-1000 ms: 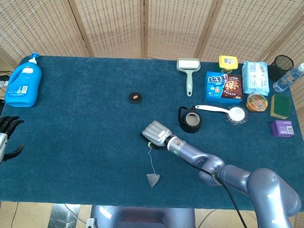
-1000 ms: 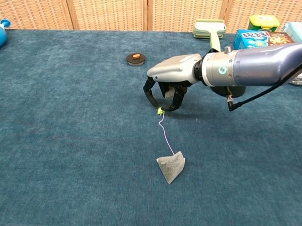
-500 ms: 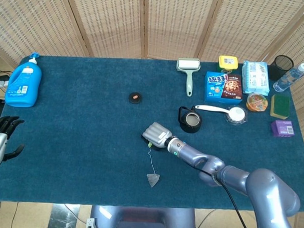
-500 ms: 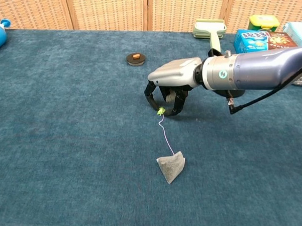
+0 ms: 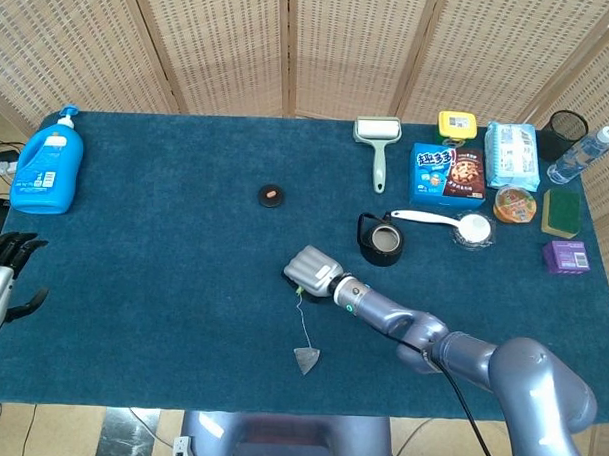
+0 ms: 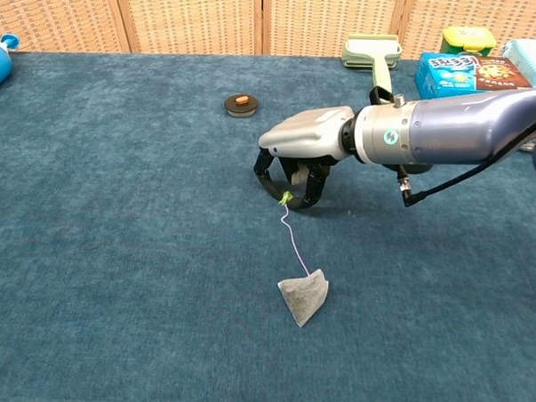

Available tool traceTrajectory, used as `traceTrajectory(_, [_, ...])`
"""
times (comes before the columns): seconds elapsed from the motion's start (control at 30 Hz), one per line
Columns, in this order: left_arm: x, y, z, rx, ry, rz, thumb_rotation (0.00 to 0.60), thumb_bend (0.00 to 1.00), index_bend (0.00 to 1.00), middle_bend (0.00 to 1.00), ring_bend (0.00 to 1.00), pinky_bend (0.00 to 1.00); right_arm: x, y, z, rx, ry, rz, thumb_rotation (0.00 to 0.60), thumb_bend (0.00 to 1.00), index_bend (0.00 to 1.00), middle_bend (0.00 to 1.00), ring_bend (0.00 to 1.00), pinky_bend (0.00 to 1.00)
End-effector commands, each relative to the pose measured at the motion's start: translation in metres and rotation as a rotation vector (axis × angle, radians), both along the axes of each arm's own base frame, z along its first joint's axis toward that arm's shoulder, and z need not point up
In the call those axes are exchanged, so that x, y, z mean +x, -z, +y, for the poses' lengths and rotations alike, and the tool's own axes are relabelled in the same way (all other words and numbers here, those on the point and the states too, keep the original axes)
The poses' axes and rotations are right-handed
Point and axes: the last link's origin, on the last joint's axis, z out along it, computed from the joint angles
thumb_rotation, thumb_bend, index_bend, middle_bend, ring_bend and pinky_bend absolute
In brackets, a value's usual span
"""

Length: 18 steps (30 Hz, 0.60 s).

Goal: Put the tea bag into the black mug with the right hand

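Looking down from the head view, we find our right hand [image 5: 311,267] at centre frame, fingers curled down over the tea bag's green tag [image 5: 299,288]; the tea bag [image 5: 306,360] lies below it on the blue table [image 5: 163,273], the black mug [image 5: 381,241] up and right. Our left hand [image 5: 3,278] hangs with fingers apart, holding nothing, at the left edge.

In the chest view, our fingertips [image 6: 297,198] bracket the tag, but we cannot tell whether they pinch it. We judge the bag light and limp, likely to swing, so the tag is the place to grip.
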Motion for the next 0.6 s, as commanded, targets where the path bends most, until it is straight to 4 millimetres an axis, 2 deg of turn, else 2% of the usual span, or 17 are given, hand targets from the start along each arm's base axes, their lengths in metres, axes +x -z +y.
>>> traceTrajectory(0.03, [-0.0003,-0.0003,-0.0001,0.001,0.000,0.000,0.600,0.31,0.21,0.18,0.13,0.23,0.0008,0.0010,-0.0002,-0.001,0.002,0.000,0.600,0.42,0.49,1.00,1.00,1.00])
traceTrajectory(0.2, [-0.0012,-0.0006,-0.0004,0.002,0.000,0.000,0.600,0.31,0.21,0.18,0.13,0.23,0.0010,0.0022,-0.0008,-0.004,0.008,0.003,0.600,0.45,0.51,1.00,1.00,1.00])
traceTrajectory(0.6, [-0.0015,-0.0010,-0.0009,0.001,0.001,-0.001,0.600,0.31,0.21,0.18,0.13,0.23,0.0027,-0.0003,-0.0015,-0.007,0.018,0.002,0.600,0.59,0.54,1.00,1.00,1.00])
